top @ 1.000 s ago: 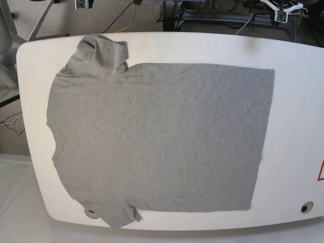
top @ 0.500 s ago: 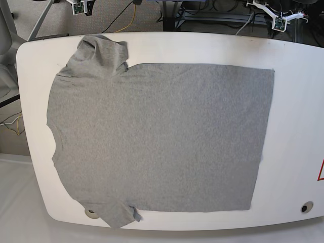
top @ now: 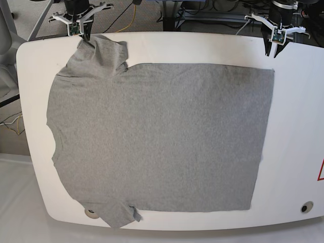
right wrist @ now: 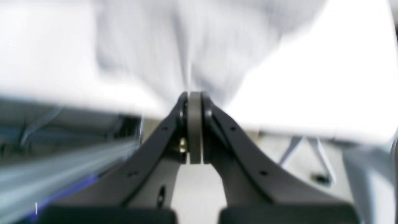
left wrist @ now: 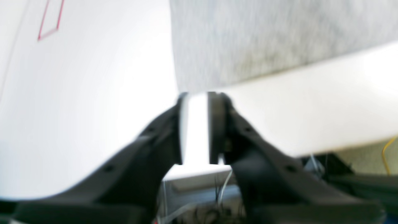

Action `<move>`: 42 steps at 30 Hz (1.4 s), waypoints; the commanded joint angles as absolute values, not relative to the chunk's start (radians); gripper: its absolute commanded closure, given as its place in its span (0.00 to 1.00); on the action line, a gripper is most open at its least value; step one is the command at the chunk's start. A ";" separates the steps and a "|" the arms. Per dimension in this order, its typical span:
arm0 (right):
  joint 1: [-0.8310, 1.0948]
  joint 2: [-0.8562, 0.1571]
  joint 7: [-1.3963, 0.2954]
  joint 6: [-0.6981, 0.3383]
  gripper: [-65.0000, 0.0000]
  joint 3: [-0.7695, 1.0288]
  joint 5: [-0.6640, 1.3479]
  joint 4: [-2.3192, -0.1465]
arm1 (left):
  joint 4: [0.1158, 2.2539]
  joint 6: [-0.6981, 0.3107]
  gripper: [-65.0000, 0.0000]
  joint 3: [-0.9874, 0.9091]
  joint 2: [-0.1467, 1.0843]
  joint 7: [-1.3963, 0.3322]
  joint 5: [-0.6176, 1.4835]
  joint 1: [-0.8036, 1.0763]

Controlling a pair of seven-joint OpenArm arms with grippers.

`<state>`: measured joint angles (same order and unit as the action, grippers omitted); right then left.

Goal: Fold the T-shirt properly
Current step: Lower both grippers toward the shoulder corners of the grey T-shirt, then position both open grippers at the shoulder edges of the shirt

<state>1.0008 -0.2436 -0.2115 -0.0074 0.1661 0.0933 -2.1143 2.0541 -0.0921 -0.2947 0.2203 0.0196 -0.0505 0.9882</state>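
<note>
Since half a second ago, both arms rose and moved further into the base view from the far edge; T-shirt unmoved. One left pincer now above the far right tabletop edge, close to the shirt's far hem corner. One right pincer at the far left, just at the bunched sleeve.

One heather-grey T-shirt only, spread flat across the white tabletop, plain side up, collar toward the left edge, hem toward the right. Two sleeves: far one crumpled and folded over itself, near one hanging partly past the near tabletop edge. No lettering visible on the upper side.

Left pincer in the blurred left wrist view: two black fingers parted by a narrow gap, white tabletop showing between them, nothing gripped; grey fabric corner just beyond the tips. Right pincer in the blurred right wrist view: pads pressed together, closed, nothing visibly between them; rumpled grey cloth directly ahead.

One red outlined marking at the right tabletop edge. Two round holes in the tabletop, one near right, one near left partly under the near sleeve.
</note>
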 commanded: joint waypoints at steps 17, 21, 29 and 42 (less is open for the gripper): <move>0.925 -0.246 -0.190 -0.052 0.80 0.211 0.178 -2.101 | 2.071 -0.090 0.92 -0.304 0.257 0.086 0.030 0.968; 0.893 -0.243 -0.217 -0.062 0.81 0.209 0.214 -2.095 | 2.067 -0.094 0.99 -0.302 0.264 0.050 0.036 0.944; 0.814 -0.244 -0.418 -0.039 0.81 0.319 0.343 -2.106 | 2.051 -0.125 0.77 -0.305 0.273 -0.100 0.080 0.845; 0.778 -0.242 -0.456 -0.075 0.82 0.351 0.527 -2.098 | 2.045 -0.105 0.71 -0.295 0.245 -0.011 0.049 0.840</move>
